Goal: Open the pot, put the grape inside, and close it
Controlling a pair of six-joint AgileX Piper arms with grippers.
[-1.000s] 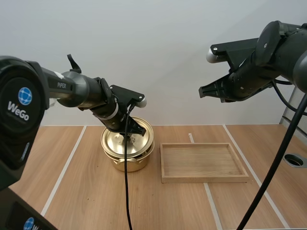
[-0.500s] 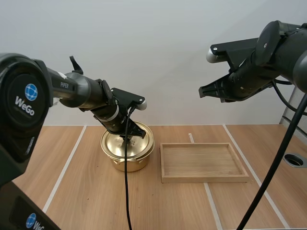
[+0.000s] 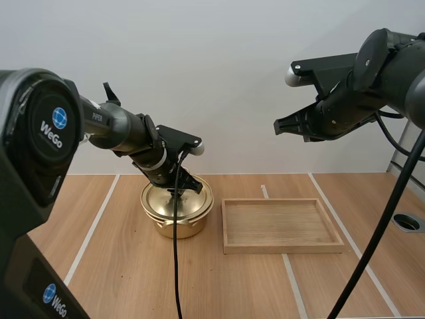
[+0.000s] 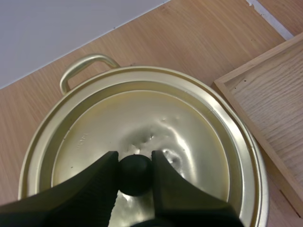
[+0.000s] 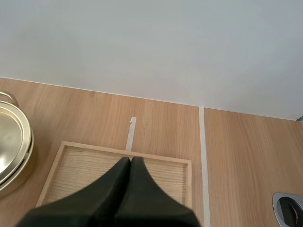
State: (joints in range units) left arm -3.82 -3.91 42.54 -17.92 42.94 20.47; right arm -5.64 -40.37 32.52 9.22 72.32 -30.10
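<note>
Lid (image 4: 142,123) sat flat on the pot (image 3: 176,226), rim meeting rim all round. A second earlier it had hung tilted, just above the pot's mouth, and it came down in stages. Left gripper (image 4: 135,160) was pinched on the black knob (image 4: 135,176) at the lid's centre, one finger on each side and no gap showing.

Pot stood on the table (image 3: 119,266), with one loop handle (image 4: 90,61) on the wall side of the pot. Wooden tray (image 3: 282,248) lay just beside the pot, apart from it, with nothing in it.

Right gripper (image 3: 279,126) hung high, well above and beyond the tray side of the pot. Its fingers lay pressed together into one dark wedge, carrying nothing. It had barely stirred over the second.

My reading: this was the closing step, and it looked all but done (the lid hid whatever lay in the pot, so I could not check the contents). What seemed left was to let go of the knob and lift straight off the pot. A sideways drag on leaving might slide the lid off its seat.
</note>
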